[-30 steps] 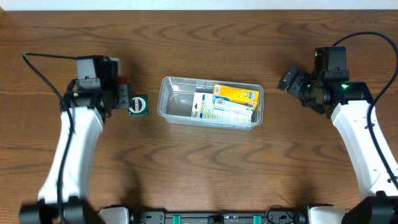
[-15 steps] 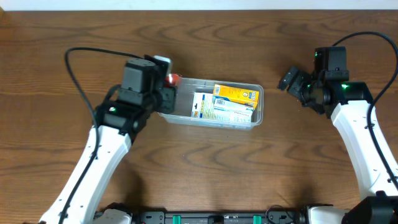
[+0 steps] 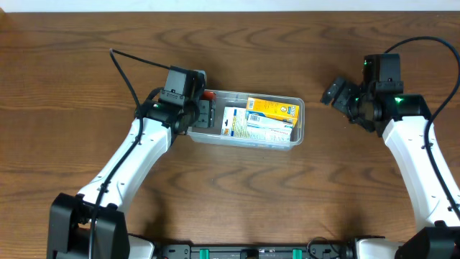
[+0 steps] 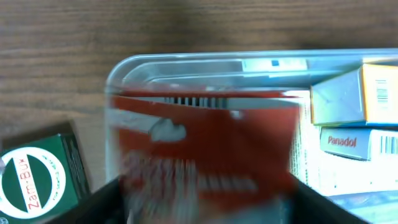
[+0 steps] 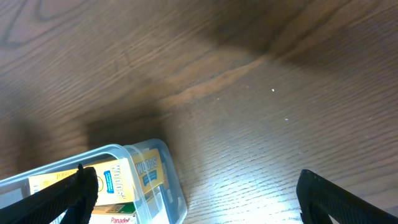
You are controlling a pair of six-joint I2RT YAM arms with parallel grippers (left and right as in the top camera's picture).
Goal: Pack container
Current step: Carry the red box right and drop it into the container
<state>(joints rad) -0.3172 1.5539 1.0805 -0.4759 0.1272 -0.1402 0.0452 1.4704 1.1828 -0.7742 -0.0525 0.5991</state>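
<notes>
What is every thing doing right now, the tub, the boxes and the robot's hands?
container, open, partly filled.
left hand, over the container's left end, grip unclear.
red box, blurry, between the left hand's fingers.
right hand, open, empty.
yellow box, lying inside container.
Panadol box, lying inside container.
Zam-Buk box, outside the container.

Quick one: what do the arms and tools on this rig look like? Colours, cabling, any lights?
The left arm and right arm have white link shells with black joints and black wrist blocks. The left tool and right tool are black, with two fingers each. A thin black cable loops off each wrist. Small green lights glow on the right wrist. No readable markings.
</notes>
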